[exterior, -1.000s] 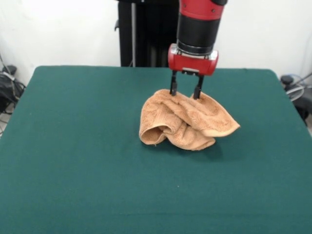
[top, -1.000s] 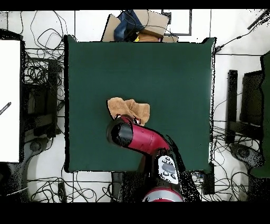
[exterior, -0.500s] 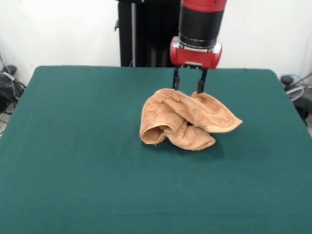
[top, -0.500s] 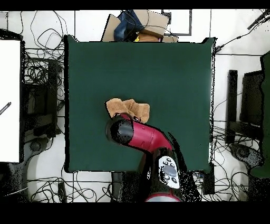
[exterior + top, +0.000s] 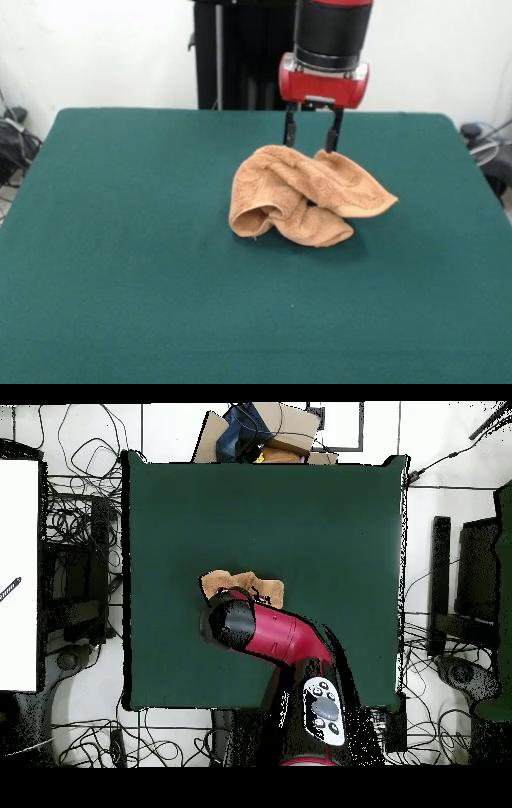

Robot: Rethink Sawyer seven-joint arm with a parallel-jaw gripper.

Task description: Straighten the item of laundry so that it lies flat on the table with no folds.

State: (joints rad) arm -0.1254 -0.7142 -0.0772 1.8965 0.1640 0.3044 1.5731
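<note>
Gripper: my gripper (image 5: pixel 312 146) hangs just above the far edge of the towel, its two dark fingers (image 5: pixel 289 134) set apart with green cloth showing between them; they hold nothing

Contact: from the front the fingertips look clear of the fabric, though they are close enough that I cannot rule out a light touch at the right tip

Towel: the light orange-tan towel (image 5: pixel 308 196) sits crumpled near the middle of the table, heaped in thick folds rather than flat; one fold curls into an open loop at the front left, and a flat corner juts out to the right

Table: the dark green table (image 5: pixel 120 264) is bare cloth on every side of the towel, which lies well away from all four edges

In the way: seen from overhead, my red arm (image 5: pixel 275 639) covers the side of the towel (image 5: pixel 232 582) nearest my base, so only a strip of it shows past the black wrist

Around the table: tangled cables (image 5: pixel 75 509) lie on the floor beside it, a cardboard box (image 5: pixel 265 429) sits past the far edge, and a white panel (image 5: pixel 18 574) stands off to one side
</note>
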